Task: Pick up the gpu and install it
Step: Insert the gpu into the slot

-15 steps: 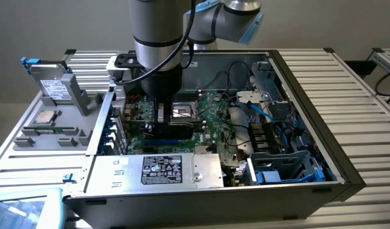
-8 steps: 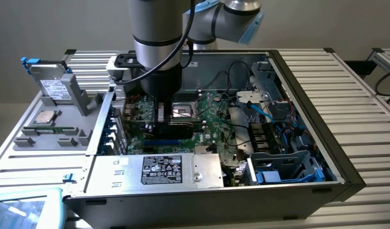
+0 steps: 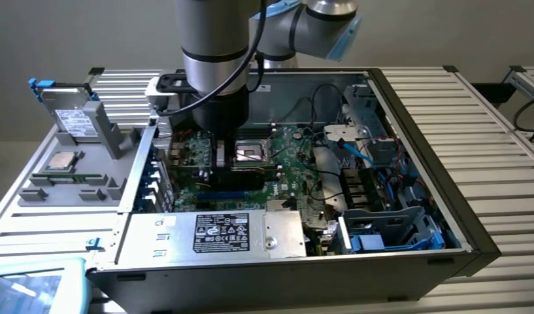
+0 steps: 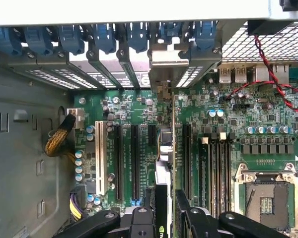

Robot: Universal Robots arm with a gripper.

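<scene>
Gpu (image 4: pixel 164 163) sits edge-on between the gripper's (image 4: pixel 168 194) fingers (image 4: pixel 185 210), which are partly closed and clamp it on both faces. Its metal bracket (image 4: pixel 164 64) reaches the row of rear slot covers (image 4: pixel 114 54), and the card stands over the motherboard's (image 4: pixel 139 99) expansion slots. In the exterior view the gripper stands at nine o'clock of the CPU socket (image 3: pixel 249 154), with the power supply (image 3: pixel 219 232) at six o'clock.
</scene>
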